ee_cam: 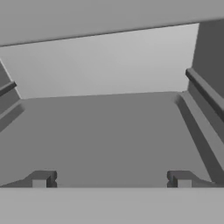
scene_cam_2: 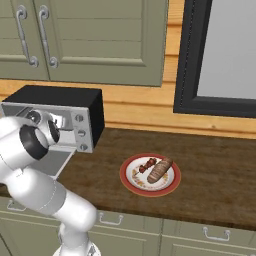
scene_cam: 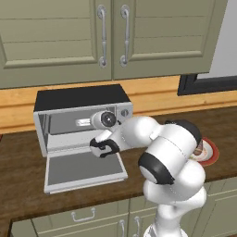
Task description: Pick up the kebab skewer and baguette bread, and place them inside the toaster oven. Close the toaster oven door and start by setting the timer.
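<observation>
The oven stands at the back of the counter, toward its left end, against the wooden backsplash. Its door is dropped flat, lying open on the counter in front of the cavity, glass side up. In the right base view the knob panel shows at the oven's right front corner, with the black top above it.

The arm reaches from the counter's front edge toward the oven mouth. In the left base view its wrist sits above the door's right rear corner, just in front of the cavity. The gripper looks straight into the oven: the hand view shows the grey floor, back wall and rack ledges on both side walls. The fingertips stand wide apart, with nothing between them.

The plate, red-rimmed, rests on the counter to the right of the oven, well apart from it and nearer the front edge. On it lie the bread and the skewer, side by side and close together, the skewer on the side toward the oven. Both lie slanted, from the front left to the back right of the plate. In the left base view the plate is mostly hidden behind the arm's elbow.
</observation>
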